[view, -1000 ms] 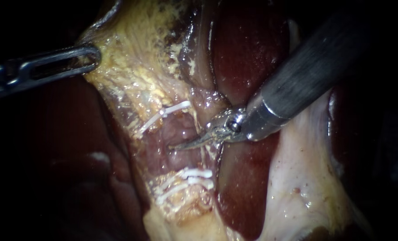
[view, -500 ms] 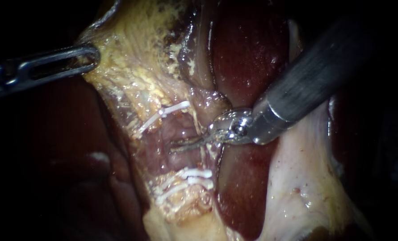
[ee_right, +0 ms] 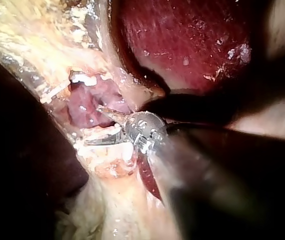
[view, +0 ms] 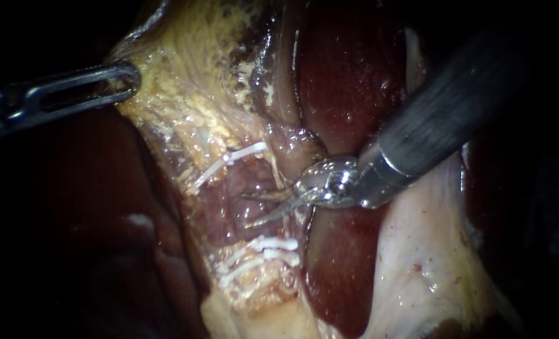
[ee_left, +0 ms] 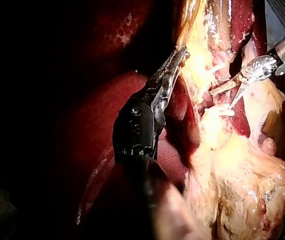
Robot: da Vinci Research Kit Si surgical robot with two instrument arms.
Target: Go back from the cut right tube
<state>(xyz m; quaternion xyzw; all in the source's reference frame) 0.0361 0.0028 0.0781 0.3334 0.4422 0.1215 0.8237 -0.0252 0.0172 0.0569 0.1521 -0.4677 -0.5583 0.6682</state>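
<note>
From upper right: right instrument [view: 246, 209], hand wide, two thin jaws spread, nothing held, tips over the gap [view: 226, 198].
Between white clips: a gap where the tube was cut, pink tissue behind; two upper clips [view: 232, 158], end to end, more than two lower clips [view: 263, 249]; cut end not clear.
From left: left instrument [view: 125, 78], well apart from the tube, hand narrow, clamped on yellow tissue [view: 185, 94].
Behind the right instrument: liver [view: 348, 69], dark red.

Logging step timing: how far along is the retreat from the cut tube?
Done: upper clips and lower clips are on. In hand: right instrument, jaws open, the two blades apart. To do: back it clear of the clips.
</note>
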